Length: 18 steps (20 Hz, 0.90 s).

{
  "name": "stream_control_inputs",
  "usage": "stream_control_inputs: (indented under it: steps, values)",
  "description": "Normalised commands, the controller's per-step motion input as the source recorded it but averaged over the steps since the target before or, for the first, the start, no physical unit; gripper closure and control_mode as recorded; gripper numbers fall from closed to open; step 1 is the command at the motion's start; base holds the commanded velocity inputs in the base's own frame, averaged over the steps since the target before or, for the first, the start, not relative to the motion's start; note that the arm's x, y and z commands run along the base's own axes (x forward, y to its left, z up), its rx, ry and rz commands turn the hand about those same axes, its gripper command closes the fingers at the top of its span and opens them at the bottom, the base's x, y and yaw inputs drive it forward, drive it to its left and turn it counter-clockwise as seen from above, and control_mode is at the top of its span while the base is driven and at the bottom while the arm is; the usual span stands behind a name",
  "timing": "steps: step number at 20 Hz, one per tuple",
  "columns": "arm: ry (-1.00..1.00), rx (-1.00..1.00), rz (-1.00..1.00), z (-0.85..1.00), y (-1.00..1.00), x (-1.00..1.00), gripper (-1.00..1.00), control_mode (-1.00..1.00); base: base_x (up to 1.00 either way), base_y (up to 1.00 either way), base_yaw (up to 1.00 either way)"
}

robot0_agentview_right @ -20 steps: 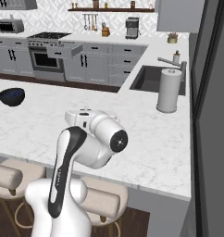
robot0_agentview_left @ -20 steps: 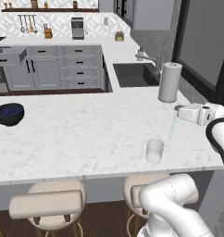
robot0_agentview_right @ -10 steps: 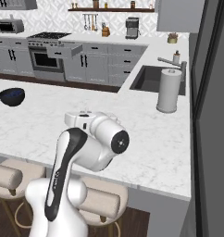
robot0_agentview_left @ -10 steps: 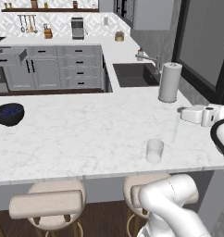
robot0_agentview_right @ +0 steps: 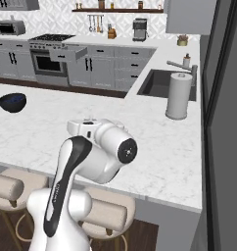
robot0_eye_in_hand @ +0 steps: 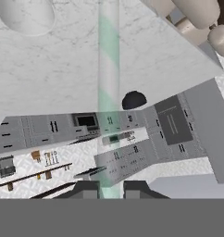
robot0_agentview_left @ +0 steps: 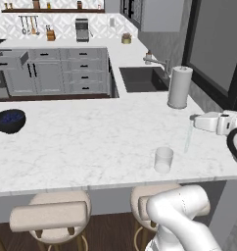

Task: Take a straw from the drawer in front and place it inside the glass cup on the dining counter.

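Note:
My gripper (robot0_agentview_left: 193, 122) reaches in from the right over the dining counter (robot0_agentview_left: 91, 137), shut on a pale green-and-white straw (robot0_agentview_left: 188, 139) that hangs down from it. The glass cup (robot0_agentview_left: 163, 160) stands upright near the counter's front edge, a little left of the straw's lower end and closer to the stools. In the hand view, which is rolled upside down, the straw (robot0_eye_in_hand: 108, 92) runs up from between the two dark fingertips (robot0_eye_in_hand: 88, 189) of the gripper (robot0_eye_in_hand: 111, 190). The drawer (robot0_agentview_left: 10, 60) stands pulled out at the far cabinets, also seen as the drawer (robot0_agentview_right: 66, 53).
A white paper-towel roll (robot0_agentview_left: 179, 87) stands just behind the gripper, beside the sink (robot0_agentview_left: 140, 79). A dark blue bowl (robot0_agentview_left: 9, 120) sits at the counter's far left. Two stools (robot0_agentview_left: 49, 218) are tucked under the front edge. My arm's white elbow (robot0_agentview_right: 110, 152) blocks the right base view's middle.
The gripper with the straw has drifted slightly to the right in the left base view. The cup, roll and bowl have not moved.

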Motion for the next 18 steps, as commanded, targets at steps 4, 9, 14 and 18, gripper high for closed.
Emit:
stream_control_inputs:
  steps: [4, 9, 14, 18]
  values:
    - [0.0, -0.03, 0.0, -0.21, 0.14, 0.3, 1.0, -1.0, 0.0, 0.0, 0.0]
    - [0.0, -0.03, 0.0, -0.3, 0.09, 0.46, 1.0, -1.0, 0.0, 0.0, 0.0]
    - [0.0, -0.01, 0.0, -0.28, 0.0, 0.41, 1.0, -1.0, 0.0, 0.0, 0.0]
    - [0.0, -0.02, 0.0, -0.34, 0.0, 0.35, 1.0, -1.0, 0.0, 0.0, 0.0]
